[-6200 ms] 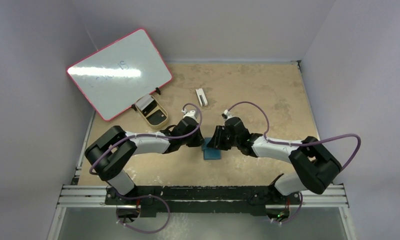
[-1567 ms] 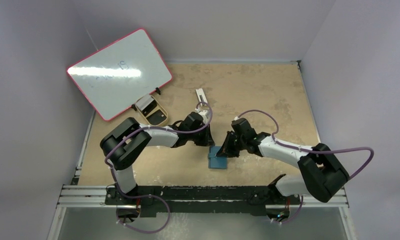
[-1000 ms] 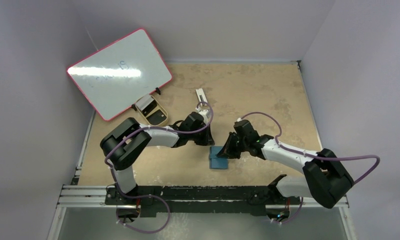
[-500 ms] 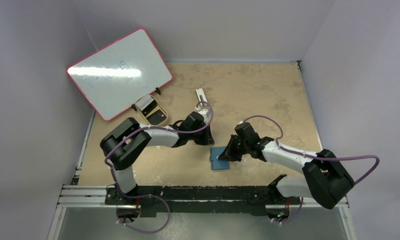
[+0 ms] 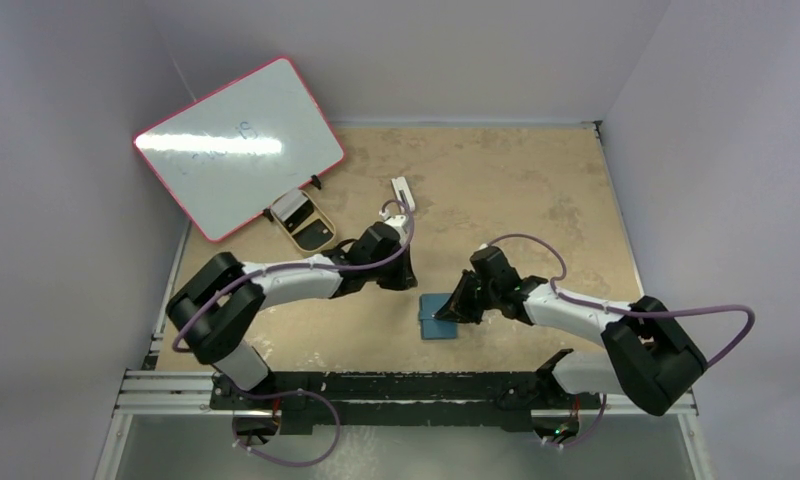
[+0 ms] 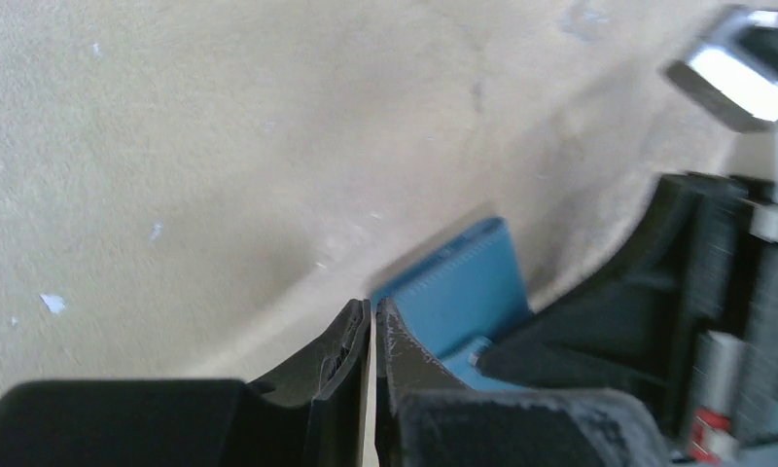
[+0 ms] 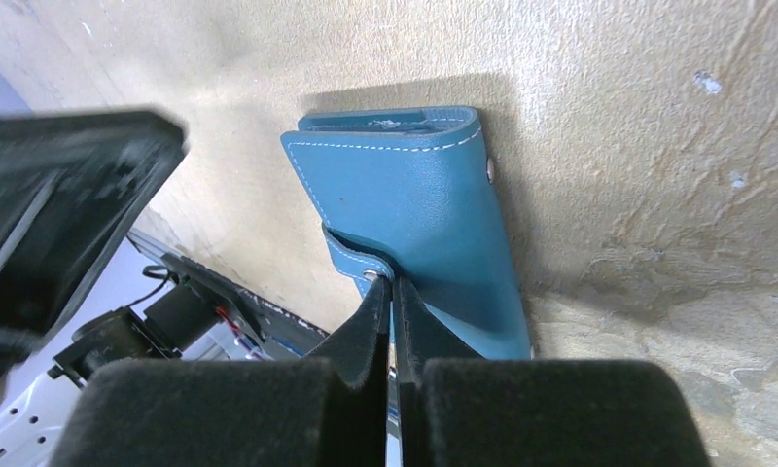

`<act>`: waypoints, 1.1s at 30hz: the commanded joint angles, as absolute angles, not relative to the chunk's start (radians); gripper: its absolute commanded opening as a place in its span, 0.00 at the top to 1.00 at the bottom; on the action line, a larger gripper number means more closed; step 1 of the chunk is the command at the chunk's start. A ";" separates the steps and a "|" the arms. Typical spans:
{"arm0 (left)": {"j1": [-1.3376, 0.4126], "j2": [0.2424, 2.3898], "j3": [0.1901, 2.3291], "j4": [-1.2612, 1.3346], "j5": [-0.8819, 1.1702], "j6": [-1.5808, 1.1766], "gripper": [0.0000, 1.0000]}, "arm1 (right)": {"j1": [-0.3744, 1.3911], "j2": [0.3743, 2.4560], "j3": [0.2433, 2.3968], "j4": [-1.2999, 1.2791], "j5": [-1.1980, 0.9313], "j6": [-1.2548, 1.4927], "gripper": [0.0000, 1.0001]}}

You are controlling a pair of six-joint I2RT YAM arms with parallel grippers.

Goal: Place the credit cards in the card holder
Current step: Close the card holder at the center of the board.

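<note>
Zero cards loaded so far. Desk (image 5: 516, 190): tan tray (image 5: 283, 230) at left rear holds the credit cards (image 5: 315, 234). Card holder (image 5: 437, 320) lies folded shut, centre front. Right claw (image 7: 393, 282) is pressed together, tips on its snap strap. Left claw (image 6: 371, 306) is nearly closed, empty, just beside.
</note>
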State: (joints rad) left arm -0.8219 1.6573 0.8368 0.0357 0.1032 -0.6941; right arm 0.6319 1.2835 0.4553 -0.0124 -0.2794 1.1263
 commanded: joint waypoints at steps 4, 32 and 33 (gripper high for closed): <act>-0.883 1.485 0.759 0.127 0.168 -0.747 0.94 | 0.628 1.337 0.422 -0.075 -0.220 1.129 1.00; -0.954 1.723 0.826 0.026 0.123 -0.686 1.00 | 0.624 1.406 0.446 -0.071 -0.224 1.097 1.00; -0.957 1.727 0.833 0.005 0.108 -0.680 1.00 | 0.624 1.408 0.444 -0.067 -0.224 1.097 1.00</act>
